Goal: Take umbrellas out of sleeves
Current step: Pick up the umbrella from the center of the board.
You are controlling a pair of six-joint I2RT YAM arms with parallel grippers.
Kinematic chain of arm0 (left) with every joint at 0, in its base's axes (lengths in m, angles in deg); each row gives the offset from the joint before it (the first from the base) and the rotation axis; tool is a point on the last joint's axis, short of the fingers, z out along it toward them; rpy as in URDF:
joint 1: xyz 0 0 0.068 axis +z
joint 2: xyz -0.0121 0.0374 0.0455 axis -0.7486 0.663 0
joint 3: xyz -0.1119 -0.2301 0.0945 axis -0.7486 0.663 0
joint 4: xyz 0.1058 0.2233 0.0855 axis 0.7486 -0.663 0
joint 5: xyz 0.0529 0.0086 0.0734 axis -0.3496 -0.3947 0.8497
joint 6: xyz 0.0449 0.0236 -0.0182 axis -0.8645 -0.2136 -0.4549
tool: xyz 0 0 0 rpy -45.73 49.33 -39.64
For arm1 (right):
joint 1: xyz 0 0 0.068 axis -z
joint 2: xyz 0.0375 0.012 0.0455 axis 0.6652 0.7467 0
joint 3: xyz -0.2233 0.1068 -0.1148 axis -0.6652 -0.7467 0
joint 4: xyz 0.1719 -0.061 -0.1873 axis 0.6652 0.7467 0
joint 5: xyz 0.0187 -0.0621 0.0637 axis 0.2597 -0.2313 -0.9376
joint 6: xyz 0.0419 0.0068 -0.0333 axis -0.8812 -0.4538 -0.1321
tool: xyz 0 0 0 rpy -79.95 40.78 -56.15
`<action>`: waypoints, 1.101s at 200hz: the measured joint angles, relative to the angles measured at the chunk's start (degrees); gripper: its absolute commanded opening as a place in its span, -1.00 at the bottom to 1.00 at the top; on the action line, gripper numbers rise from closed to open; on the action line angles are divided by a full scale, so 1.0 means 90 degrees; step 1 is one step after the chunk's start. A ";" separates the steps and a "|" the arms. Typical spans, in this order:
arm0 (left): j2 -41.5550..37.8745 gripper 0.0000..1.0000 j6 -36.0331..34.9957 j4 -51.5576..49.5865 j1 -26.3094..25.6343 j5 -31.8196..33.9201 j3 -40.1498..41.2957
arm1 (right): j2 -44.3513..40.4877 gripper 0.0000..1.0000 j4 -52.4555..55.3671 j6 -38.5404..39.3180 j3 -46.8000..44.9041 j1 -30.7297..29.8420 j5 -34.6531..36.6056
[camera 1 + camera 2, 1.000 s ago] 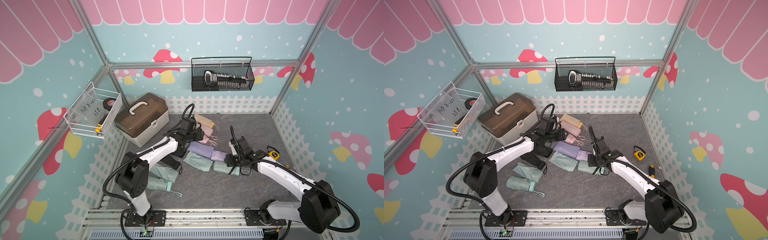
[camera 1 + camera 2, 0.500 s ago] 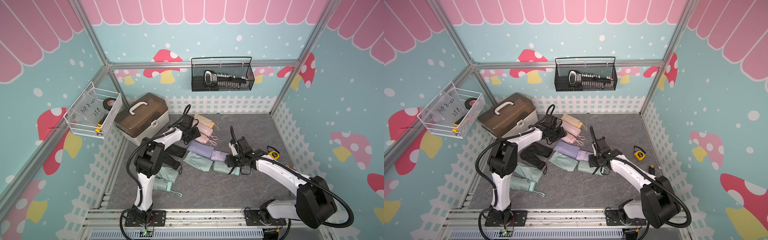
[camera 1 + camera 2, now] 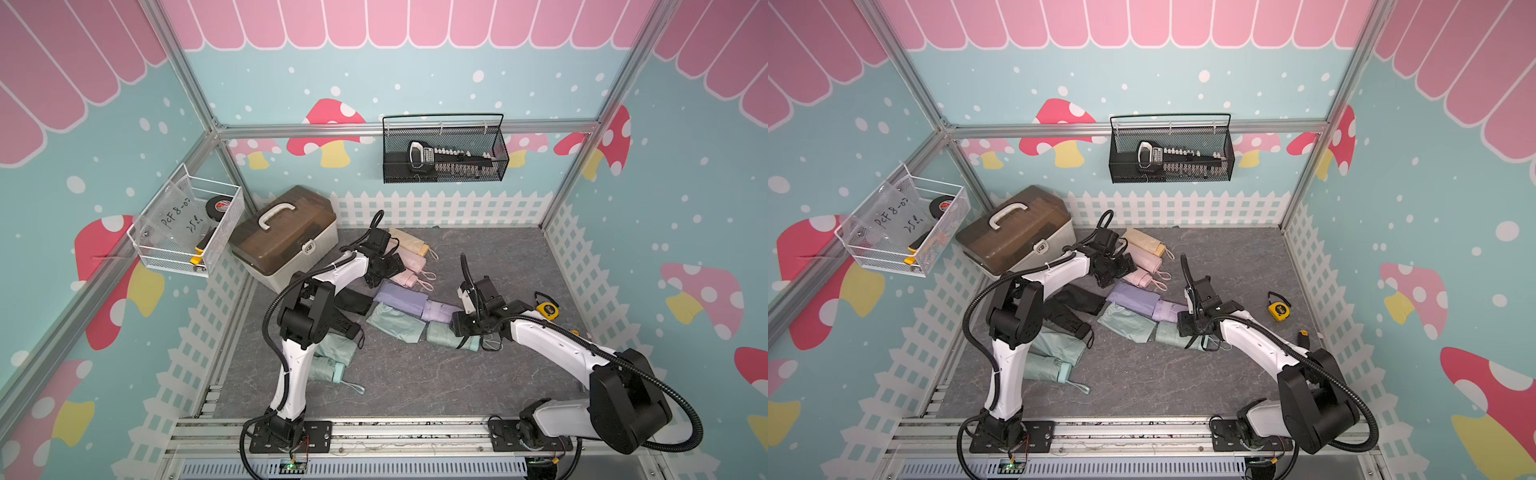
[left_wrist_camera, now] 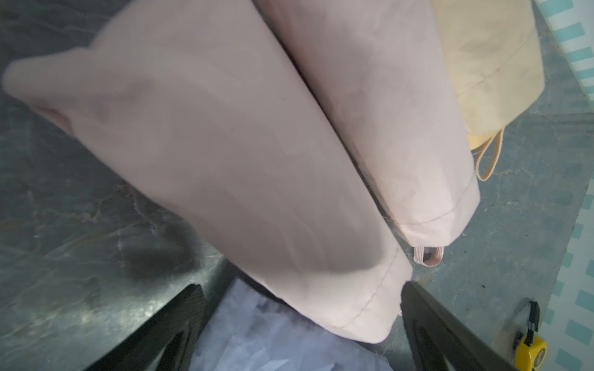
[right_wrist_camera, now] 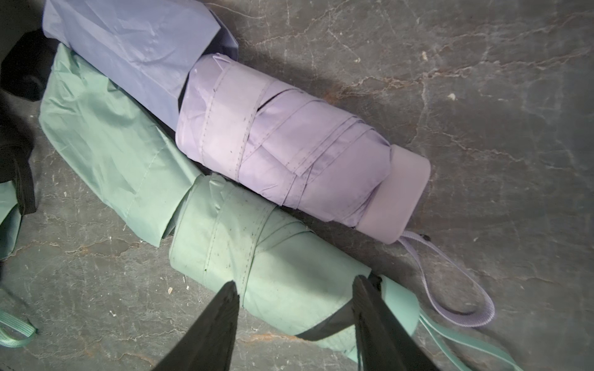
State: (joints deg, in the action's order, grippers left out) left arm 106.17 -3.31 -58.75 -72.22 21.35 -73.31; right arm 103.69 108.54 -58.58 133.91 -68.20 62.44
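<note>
Right claw [image 5: 295, 280] hovers part open above the mint umbrella [image 5: 257, 250], holding nothing, just short of its handle [image 5: 401, 305]. The umbrella lies flat mid-mat, touching the lilac umbrella [image 5: 283, 144] alongside. Its far tip sits at or just inside the mouth of the mint sleeve [image 5: 106, 138]. Can't tell which, as the cloth overlaps there. The lilac one is in the same state with the lilac sleeve [image 5: 128, 41].

Left claw [image 4: 302, 285] is wide open and holds nothing. It hangs low over the mouth end of the near pink sleeve [image 4: 225, 167], one fingertip right at the hem. That sleeve lies at the back of the mat, touching a second pink sleeve [image 4: 385, 128], with the cream sleeve [image 4: 491, 64] beyond. Both pink ones look round and full, so I judge the umbrellas are inside. A wrist loop [image 4: 429, 257] pokes out of the second one.

My read on handling:
- Umbrellas: light, with a firm core under loose, slick pleats. If I squeeze the pleats alone, the cloth may shear over the core. The handle is the hard, blocky part, so I'd grab there or right at its shoulder, where the right claw is poised.
- Sleeves: thin, limp and slippery, with no stiffness. They'll drag along with the umbrella unless pinned. I'd pinch the closed end, cloth only, or I'd clamp the tip inside too.
- Loops: an easy target, but floppy. I'd only use one to tease a handle clear.
</note>
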 measured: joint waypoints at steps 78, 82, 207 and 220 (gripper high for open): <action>0.0789 0.91 0.0063 -0.0682 -0.0005 0.0391 -0.1151 | 0.0002 0.12 -0.0109 0.0000 -0.0197 0.0007 -0.0049; 0.0845 0.91 0.0063 -0.0753 -0.0007 0.0440 -0.1246 | 0.0005 0.12 -0.0117 0.0000 -0.0209 0.0015 -0.0051; 0.1134 -0.20 0.0029 -0.1151 -0.0109 0.0886 -0.1860 | 0.0075 0.10 -0.0299 0.0000 -0.0430 0.0066 -0.0117; 0.1059 -0.27 0.0049 -0.1015 -0.0109 0.0889 -0.1729 | 0.0063 0.10 -0.0308 0.0000 -0.0459 0.0073 -0.0119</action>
State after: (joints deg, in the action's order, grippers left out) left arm 115.70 -2.87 -67.89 -73.20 29.35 -88.88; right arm 104.26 105.77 -58.58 129.78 -67.54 61.37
